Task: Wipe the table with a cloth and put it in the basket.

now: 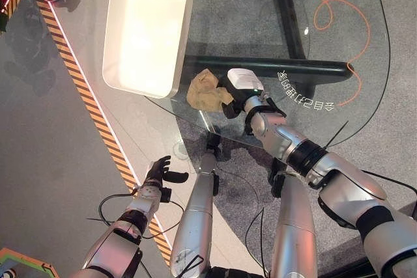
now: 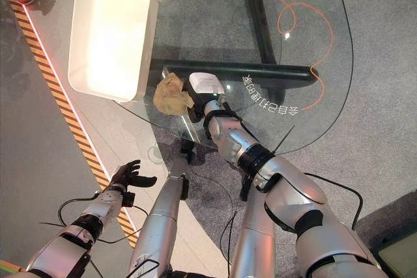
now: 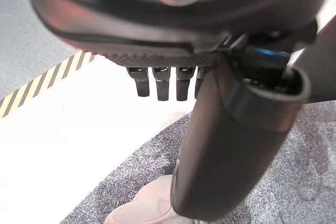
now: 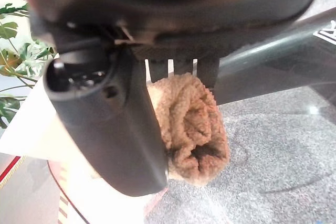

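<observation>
The cloth [image 1: 207, 90] in my right hand [image 1: 236, 96] is tan and nubbly. The basket [image 1: 144, 30] is plain white. The table [image 1: 260, 24] is clear glass on a black frame, with an orange printed line looping across it. The floor has speckled grey carpet [image 1: 234, 180] and an orange-and-black striped line [image 1: 98, 112].

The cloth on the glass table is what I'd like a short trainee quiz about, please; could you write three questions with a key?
1. True or false: the tan cloth already lies inside the white basket.
2. Which hand grips the cloth?
A. left hand
B. right hand
3. Fill in: the cloth rests on the glass table just beside the ____.

Key:
1. False; it is on the glass, outside the basket.
2. B; the left hand hangs open over the floor.
3. basket
</observation>
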Robot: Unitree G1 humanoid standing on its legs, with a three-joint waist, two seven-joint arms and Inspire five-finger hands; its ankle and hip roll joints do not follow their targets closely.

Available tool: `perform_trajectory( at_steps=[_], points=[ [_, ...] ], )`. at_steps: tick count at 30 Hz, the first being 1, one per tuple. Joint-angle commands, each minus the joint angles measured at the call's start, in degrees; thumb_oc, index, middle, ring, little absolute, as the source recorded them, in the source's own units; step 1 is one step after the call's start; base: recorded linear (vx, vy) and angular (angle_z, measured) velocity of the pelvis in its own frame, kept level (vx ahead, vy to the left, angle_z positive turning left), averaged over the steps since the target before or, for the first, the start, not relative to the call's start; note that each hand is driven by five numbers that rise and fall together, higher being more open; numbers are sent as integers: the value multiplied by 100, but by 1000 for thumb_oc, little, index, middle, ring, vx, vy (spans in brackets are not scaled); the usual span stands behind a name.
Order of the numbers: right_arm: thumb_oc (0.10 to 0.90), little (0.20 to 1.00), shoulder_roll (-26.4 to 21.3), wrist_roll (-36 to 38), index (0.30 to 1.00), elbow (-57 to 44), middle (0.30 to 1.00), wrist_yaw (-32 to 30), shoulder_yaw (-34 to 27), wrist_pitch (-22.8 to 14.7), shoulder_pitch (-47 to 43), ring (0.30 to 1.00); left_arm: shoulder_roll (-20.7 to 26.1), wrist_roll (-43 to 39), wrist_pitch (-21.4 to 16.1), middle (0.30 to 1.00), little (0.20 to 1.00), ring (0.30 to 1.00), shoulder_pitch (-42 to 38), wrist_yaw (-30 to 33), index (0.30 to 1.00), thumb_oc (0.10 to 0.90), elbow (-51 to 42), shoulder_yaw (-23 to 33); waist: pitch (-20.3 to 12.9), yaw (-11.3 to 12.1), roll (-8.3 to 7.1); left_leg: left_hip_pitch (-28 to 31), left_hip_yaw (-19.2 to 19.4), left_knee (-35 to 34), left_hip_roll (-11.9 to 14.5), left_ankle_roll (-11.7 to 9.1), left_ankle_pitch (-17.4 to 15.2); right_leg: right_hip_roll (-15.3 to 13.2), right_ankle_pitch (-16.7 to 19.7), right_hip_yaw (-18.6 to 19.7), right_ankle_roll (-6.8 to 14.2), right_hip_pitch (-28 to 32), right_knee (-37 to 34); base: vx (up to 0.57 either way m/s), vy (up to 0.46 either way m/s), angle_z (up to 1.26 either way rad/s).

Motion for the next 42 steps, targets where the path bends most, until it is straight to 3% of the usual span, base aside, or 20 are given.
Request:
perform_trajectory(
  at_steps=[1, 6, 12, 15, 16, 17, 18, 24, 25, 29, 31, 32, 37, 42],
  points=[
    [100, 200, 140, 333, 300, 291, 300, -1378, -472, -386, -595, 300, 116, 104, -134, 900, 900, 900, -107, 116, 900, 800, 377, -130, -77, 6, 74, 66, 529, 715, -715, 674, -786, 194, 1231, -385, -39, 326, -1745, 0, 0, 0],
    [100, 200, -129, 807, 300, 580, 300, -2262, -925, -372, -785, 300, 110, 76, -155, 900, 900, 900, -14, 195, 900, 800, 319, -124, -77, 26, 75, 16, 532, 763, -684, 693, -822, 195, 1226, -406, -21, 285, -1694, 0, 0, 0],
    [100, 200, -697, 1161, 300, 802, 300, -2831, -1265, -351, -922, 300, 193, -14, -164, 900, 900, 900, 93, 198, 900, 800, 237, -86, -77, -9, 24, -76, 528, 856, -662, 733, -896, 226, 1206, -405, -24, 201, -1643, 0, 0, 0],
    [100, 200, -971, 1197, 300, 894, 300, -2969, -1367, -351, -908, 300, 232, -49, -163, 900, 900, 900, 131, 192, 900, 800, 209, -54, -77, -47, -13, -115, 535, 904, -650, 754, -932, 256, 1184, -393, -35, 150, -1591, 21, -1, 0],
    [100, 200, -1006, 1228, 300, 914, 300, -2992, -1381, -340, -829, 300, 229, -53, -163, 900, 900, 900, 197, 186, 900, 800, 216, -77, -77, -54, -24, 28, 521, 952, -653, 733, -1109, 261, 1006, -342, 12, 266, -1504, 0, 0, 0],
    [100, 200, -1159, 1380, 300, 987, 300, -3033, -1438, -365, -880, 300, 274, -68, -155, 900, 900, 900, 128, 176, 900, 800, 208, -42, -77, -71, -45, -152, 540, 938, -635, 764, -956, 264, 1174, -392, -35, 119, -1571, 64, -23, 0],
    [100, 200, -1224, 1493, 300, 1041, 300, -3075, -1491, -379, -777, 300, 286, -90, -149, 900, 900, 900, 200, 173, 900, 800, 201, -63, -77, -83, -59, -7, 529, 984, -634, 744, -1142, 271, 987, -340, 12, 239, -1491, 0, 0, 0],
    [100, 200, -1557, 1822, 300, 1773, 300, -3082, -1869, -563, -622, 300, 401, -215, -166, 900, 900, 900, 154, 99, 900, 800, 255, -38, -77, -158, -83, -59, 561, 1022, -597, 758, -1192, 304, 963, -313, 1, 183, -1493, -3, -1, 0],
    [100, 200, -1618, 1892, 300, 1942, 300, -3092, -1949, -613, -668, 300, 427, -230, -165, 900, 900, 900, 72, 84, 900, 800, 266, -11, -77, -170, -81, -221, 586, 990, -589, 786, -1021, 298, 1143, -361, -47, 46, -1572, -72, 11, -1],
    [100, 200, -1810, 2220, 300, 2577, 300, -3045, -2259, -818, -497, 300, 469, -274, -182, 900, 900, 900, 140, 64, 900, 800, 304, -19, -77, -191, -89, -86, 572, 1038, -570, 775, -1223, 317, 960, -303, 6, 167, -1499, 35, -7, 0],
    [100, 200, -1892, 2275, 300, 2703, 300, -3091, -2356, -838, -472, 300, 499, -301, -193, 900, 900, 900, 140, 55, 900, 800, 317, -16, -77, -199, -95, -106, 572, 1049, -558, 778, -1232, 324, 955, -297, 7, 150, -1488, -38, 1, 1],
    [100, 200, -1976, 2324, 300, 2811, 300, -3158, -2479, -859, -467, 300, 547, -323, -204, 900, 900, 900, 86, 37, 900, 800, 328, 18, -77, -217, -104, -271, 601, 1030, -543, 807, -1071, 321, 1122, -340, -37, 20, -1551, -77, -4, 6],
    [100, 200, -2182, 2622, 300, 2935, 300, -3380, -2809, -801, -164, 300, 663, -352, -152, 900, 900, 900, 115, 23, 900, 800, 290, 89, -77, -279, -177, -288, 608, 1066, -514, 829, -1113, 369, 1117, -310, -26, 8, -1518, -14, -2, 1],
    [100, 200, -2352, 3022, 300, 3295, 300, -3444, -3196, -973, 33, 300, 770, -326, -102, 900, 900, 900, 26, -25, 900, 800, 366, 165, -77, -331, -264, -302, 584, 1060, -496, 834, -1136, 419, 1146, -291, -8, 17, -1575, -3, -27, 0]
  ],
)
